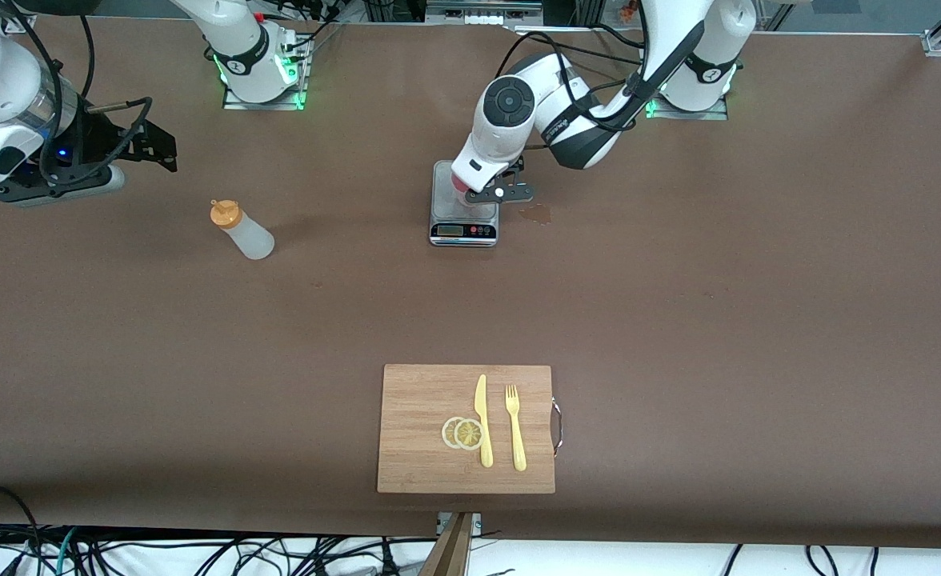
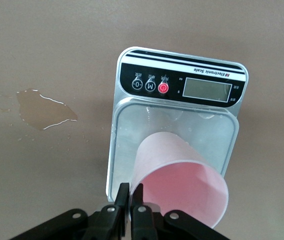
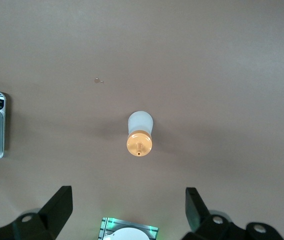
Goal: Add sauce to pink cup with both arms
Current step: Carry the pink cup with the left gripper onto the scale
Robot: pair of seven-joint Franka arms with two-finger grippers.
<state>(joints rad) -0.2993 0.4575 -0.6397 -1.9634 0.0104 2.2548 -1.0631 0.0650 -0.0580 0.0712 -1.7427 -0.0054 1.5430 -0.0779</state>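
A brown table (image 1: pixel 678 280) carries two white robot arms, 1 cutting board, 1 scale, 1 bottle, 1 cup, 1 knife, 1 fork and 2 lemon slices. The left arm (image 1: pixel 678 56) reaches down from its base to the middle of the table, w/ the left gripper (image 1: pixel 496 192) low over the grey kitchen scale (image 1: pixel 464 216). In the left wrist view its fingers (image 2: pixel 123 200) sit nearly pressed together, pinching the rim of the pink cup (image 2: pixel 179 182), which stands on the scale's platform and looks tilted from this angle. The right arm (image 1: pixel 6 96) hangs above the table at its own end, and the right gripper (image 1: pixel 146 144) is up in the air w/ fingers (image 3: pixel 57 207) spread wide, holding nothing. The sauce bottle (image 1: pixel 242 230) stands on the table btwn the right arm's end and the scale, well apart from the scale, orange cap up. The wooden cutting board (image 1: pixel 422 400) lies nearer to the front camera than the scale, well apart from it. On the board: a yellow knife (image 1: pixel 483 420) and a yellow fork (image 1: pixel 515 428) side by side, and 2 overlapping lemon slices (image 1: pixel 462 433) touching the knife. One small wet spill (image 1: pixel 536 213) marks the table just beside the scale, toward the left arm's end.
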